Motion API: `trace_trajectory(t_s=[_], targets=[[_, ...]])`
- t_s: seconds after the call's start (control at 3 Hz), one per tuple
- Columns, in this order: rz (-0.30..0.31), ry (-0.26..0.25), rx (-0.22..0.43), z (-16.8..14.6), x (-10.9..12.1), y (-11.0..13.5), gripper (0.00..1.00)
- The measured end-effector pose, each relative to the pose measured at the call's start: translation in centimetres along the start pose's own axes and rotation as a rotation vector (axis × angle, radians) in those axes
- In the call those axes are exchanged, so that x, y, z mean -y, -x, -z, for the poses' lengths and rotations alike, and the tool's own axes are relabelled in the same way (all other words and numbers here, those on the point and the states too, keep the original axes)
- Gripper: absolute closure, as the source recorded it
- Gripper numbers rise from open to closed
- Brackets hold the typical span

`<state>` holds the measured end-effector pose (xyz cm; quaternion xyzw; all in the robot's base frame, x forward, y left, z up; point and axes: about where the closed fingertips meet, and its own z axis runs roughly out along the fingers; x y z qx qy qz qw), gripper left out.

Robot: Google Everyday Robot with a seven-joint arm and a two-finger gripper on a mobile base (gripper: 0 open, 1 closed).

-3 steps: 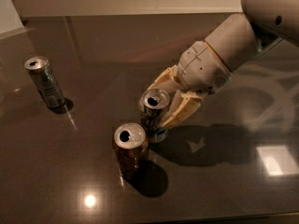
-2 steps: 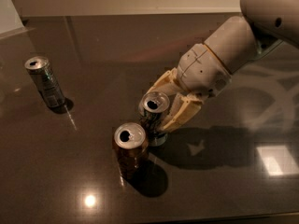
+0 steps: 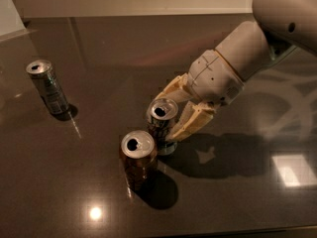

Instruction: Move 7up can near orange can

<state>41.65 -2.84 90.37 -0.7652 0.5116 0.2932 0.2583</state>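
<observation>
The 7up can [image 3: 159, 129] stands upright on the dark table, its silver top open, touching or almost touching the orange can [image 3: 139, 160], which stands just in front and to its left. My gripper [image 3: 165, 119] reaches in from the right. Its cream fingers [image 3: 192, 125] sit on both sides of the 7up can and are opening. The arm comes down from the upper right corner.
A darker grey-silver can [image 3: 47, 87] stands upright at the far left. The glossy dark table [image 3: 237, 192] shows light reflections at the front and right. A pale wall runs along the back edge.
The gripper has opened; it and the 7up can stay in the same place beside the orange can.
</observation>
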Motion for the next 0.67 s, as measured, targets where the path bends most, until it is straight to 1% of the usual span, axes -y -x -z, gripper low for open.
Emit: trace_trajectory(t_s=[0.33, 0.67], targets=[[-0.02, 0.005, -0.003, -0.51, 0.33, -0.73, 0.0], [-0.02, 0.005, -0.003, -0.51, 0.33, -0.72, 0.0]])
